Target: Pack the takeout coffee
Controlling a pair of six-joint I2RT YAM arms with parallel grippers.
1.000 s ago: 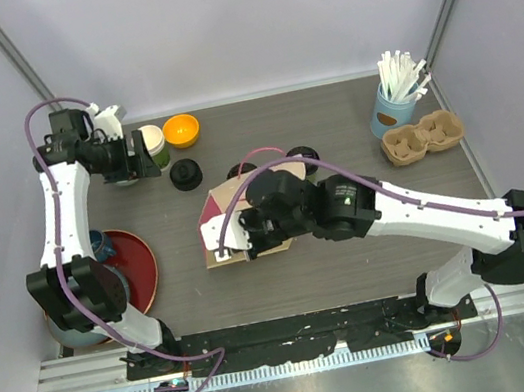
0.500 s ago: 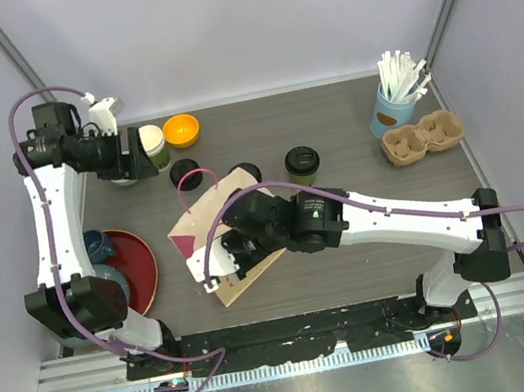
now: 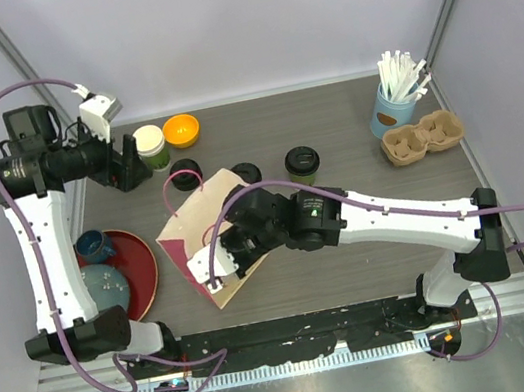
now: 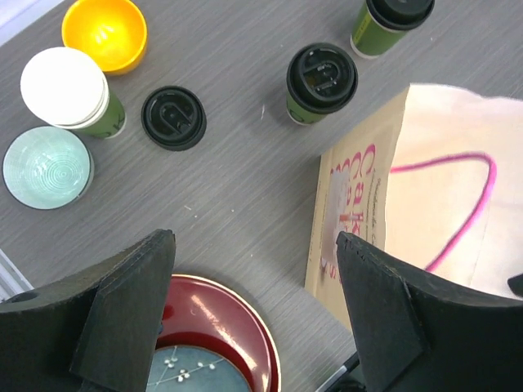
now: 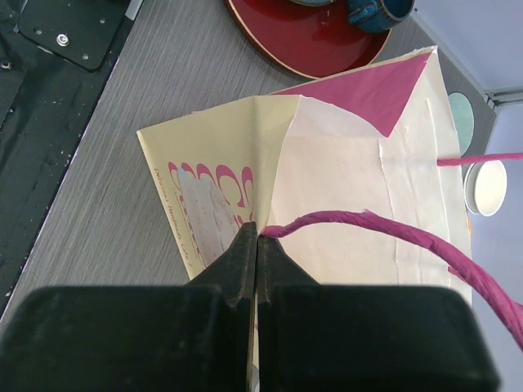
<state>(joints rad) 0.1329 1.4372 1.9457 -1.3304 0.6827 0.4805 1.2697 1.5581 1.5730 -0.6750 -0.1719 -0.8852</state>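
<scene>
Gripping the paper bag's (image 5: pixel 343 188) rim, right fingers (image 5: pixel 239 260) clamped; left fingers (image 4: pixel 122 310) spread apart

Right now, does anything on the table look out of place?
Yes. One green cup at the back left stands uncapped, with a black lid lying loose beside it. The paper bag leans askew, its rim pinched in the right hand.
</scene>
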